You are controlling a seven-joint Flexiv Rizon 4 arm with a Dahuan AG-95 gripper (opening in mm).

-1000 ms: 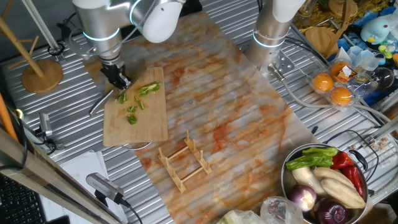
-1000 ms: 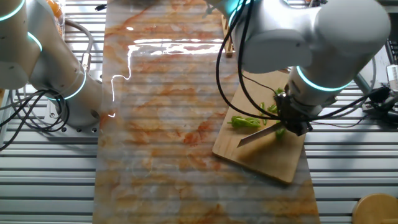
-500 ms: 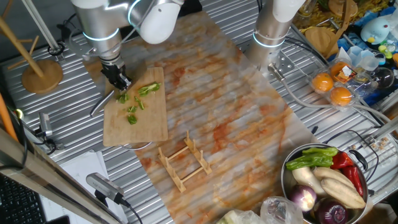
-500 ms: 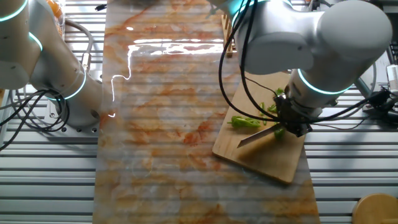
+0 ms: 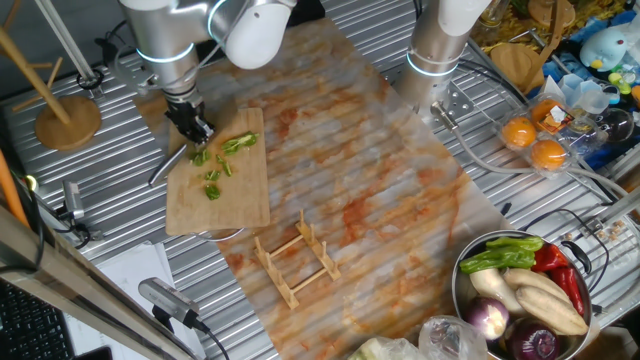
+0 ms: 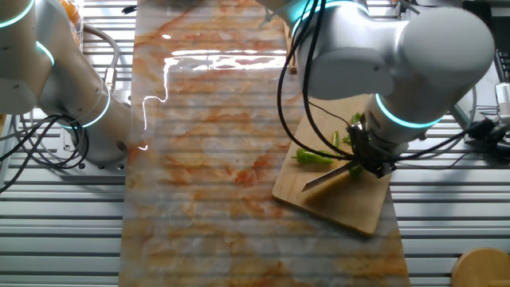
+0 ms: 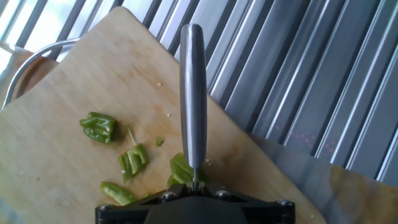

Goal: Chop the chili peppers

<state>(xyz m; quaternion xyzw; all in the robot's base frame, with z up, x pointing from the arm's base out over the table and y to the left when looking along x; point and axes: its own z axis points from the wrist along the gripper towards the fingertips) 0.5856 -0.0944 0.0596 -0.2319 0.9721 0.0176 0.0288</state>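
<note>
My gripper [image 5: 190, 126] is shut on a steel knife [image 5: 170, 165] over the far-left part of the bamboo cutting board [image 5: 235, 195]. The knife's blade [image 7: 192, 99] points away from the hand, edge down. The chili pepper lies in several bright green pieces: a longer piece [image 5: 238, 143] and small chunks [image 5: 212, 183] on the board. In the other fixed view the blade [image 6: 328, 176] slants across the board [image 6: 351, 211] next to the long piece [image 6: 314, 157]. The hand view shows chunks [image 7: 99, 126] left of the blade and one [image 7: 181, 169] under it.
A wooden rack [image 5: 297, 260] stands on the mat in front of the board. A metal bowl [image 5: 462, 300] of mixed vegetables is at the near right. A wooden stand [image 5: 65, 118] is at the far left. A second arm's base [image 5: 437, 55] stands at the back.
The gripper and knife have shifted very slightly; the blade's angle changed a little. The pepper pieces have not moved.
</note>
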